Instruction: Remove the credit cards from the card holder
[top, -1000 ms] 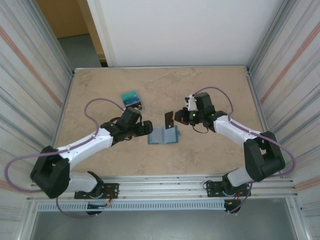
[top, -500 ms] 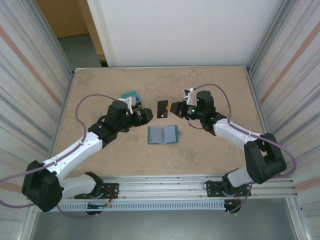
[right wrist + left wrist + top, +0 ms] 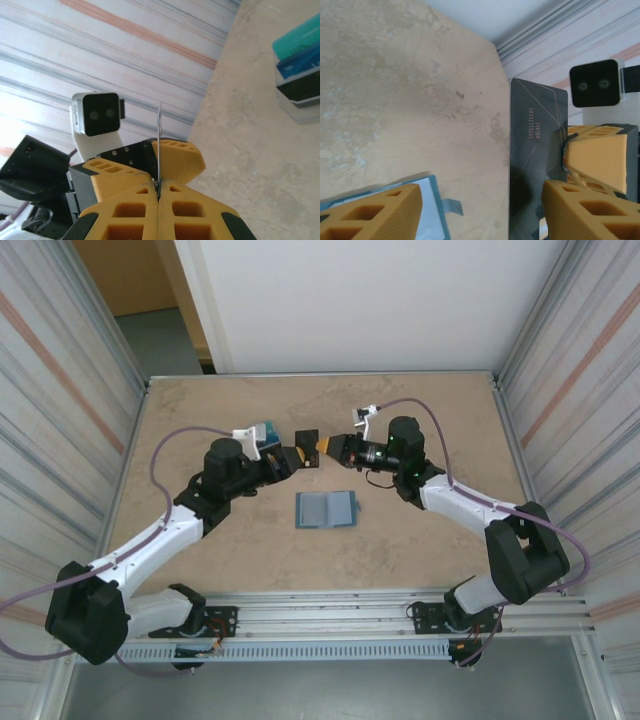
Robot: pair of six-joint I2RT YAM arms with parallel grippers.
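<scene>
The card holder [image 3: 326, 509] lies open on the worktop [image 3: 380, 560] at lower centre, well apart from both arms. Above it my right pincer [image 3: 326, 446] is clamped on 1 dark card [image 3: 535, 150]. My left pincer [image 3: 291, 457] stands apart around it, off-centre, so an early release could twist or drop it. My 2 arms reach inward and meet mid-frame. The card pile [image 3: 262, 430] sits upper left.

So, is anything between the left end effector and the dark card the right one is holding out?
Nothing visible. The dark card, pinched by the right end effector, stands between the open jaws of the left end effector.
</scene>
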